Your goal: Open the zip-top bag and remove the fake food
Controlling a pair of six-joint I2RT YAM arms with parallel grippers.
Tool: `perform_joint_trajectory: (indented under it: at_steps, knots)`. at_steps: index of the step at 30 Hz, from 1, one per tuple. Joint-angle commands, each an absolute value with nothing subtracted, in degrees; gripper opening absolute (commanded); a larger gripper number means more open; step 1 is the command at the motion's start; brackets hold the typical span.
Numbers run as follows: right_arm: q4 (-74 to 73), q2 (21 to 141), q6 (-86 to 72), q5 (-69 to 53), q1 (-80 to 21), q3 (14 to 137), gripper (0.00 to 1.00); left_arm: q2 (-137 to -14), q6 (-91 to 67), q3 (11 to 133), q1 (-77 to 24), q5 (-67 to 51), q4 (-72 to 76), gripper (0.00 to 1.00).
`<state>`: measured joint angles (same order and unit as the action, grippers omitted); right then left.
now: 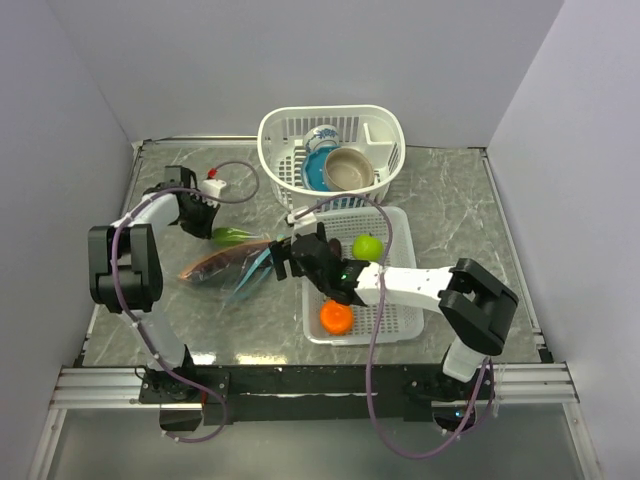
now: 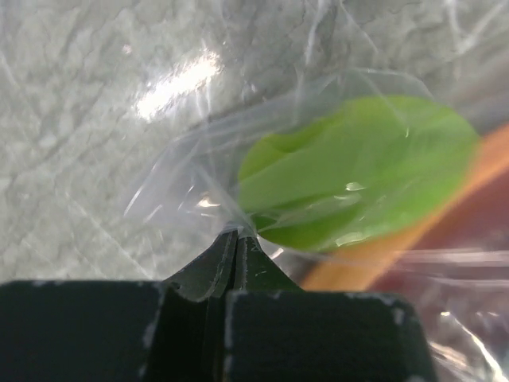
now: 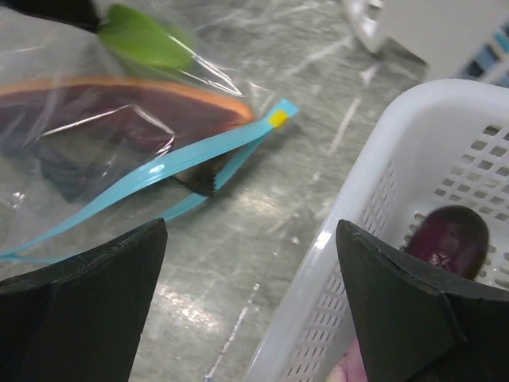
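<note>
Top external — zip-top bag (image 1: 228, 264) lengthwise left-right, mouth rightward — left tool (image 2: 237, 236) clamping it, right tool (image 3: 252, 231) agape.

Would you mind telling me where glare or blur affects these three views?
Left wrist: a white glare streak over the grey marbled tabletop, and the clear crinkly zip-top bag softens the green toy piece. Right wrist: the dark near fingers are blurred, the bag's teal zip strip sharp. Top external: even light, little glare.
</note>
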<state>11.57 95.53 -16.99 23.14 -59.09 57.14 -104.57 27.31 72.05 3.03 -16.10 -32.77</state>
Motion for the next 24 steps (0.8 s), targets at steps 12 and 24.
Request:
perform_joint_trajectory:
  at_steps: [12, 24]
  knots:
    - [8.88, 91.33, -16.61, 29.00, -58.72, 52.13, 0.89, -102.75, 31.90, 65.31, -2.11, -11.07, -27.16, 0.01]
    - [10.97, 81.64, -8.19, 32.18, -63.44, 54.92, 0.91, -102.74, 31.64, 65.83, -2.11, -13.01, -27.51, 0.01]
